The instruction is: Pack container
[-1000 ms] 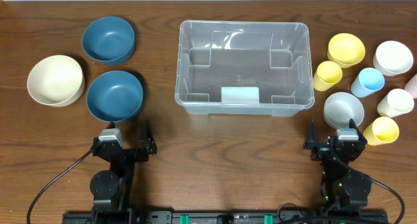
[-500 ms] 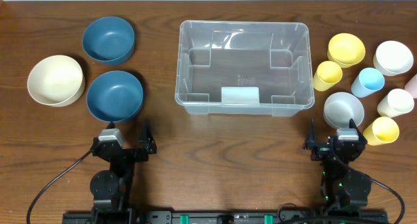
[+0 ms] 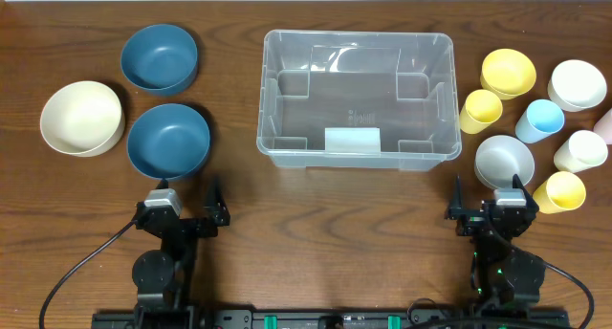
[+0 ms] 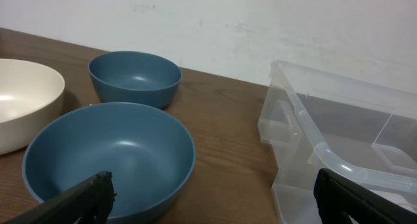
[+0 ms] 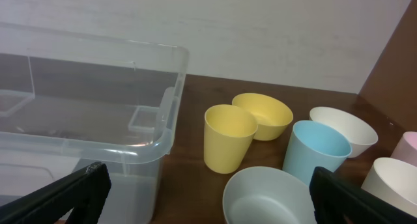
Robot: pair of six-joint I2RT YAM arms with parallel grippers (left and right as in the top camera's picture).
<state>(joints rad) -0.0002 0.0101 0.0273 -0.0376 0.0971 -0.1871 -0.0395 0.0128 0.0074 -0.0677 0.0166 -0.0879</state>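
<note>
Logging no movement over the last second. Holding left gripper (image 4: 215, 201) and right gripper (image 5: 212, 198) parked at near edge of desk (image 3: 316, 224), both released, grasping nothing. Finding container (image 3: 356, 104) mid-desk, far of both arms, empty. Seeing bowls (image 3: 168, 142) left, cups (image 3: 540, 120) right, all outside. Judging packing as not yet starting.

The left arm (image 3: 163, 248) and the right arm (image 3: 507, 254) are both black, built of rounded joint housings, and each carries a small silver-grey block (image 3: 163, 198) on top. A thin black left cable (image 3: 76, 272) loops out from one base, a right cable (image 3: 577, 283) from the other, where tiny green lights (image 3: 495, 270) glow. The left gripper (image 4: 212, 201) and right gripper (image 5: 208, 195) have matte black, grainy fingertips (image 4: 85, 199).
</note>
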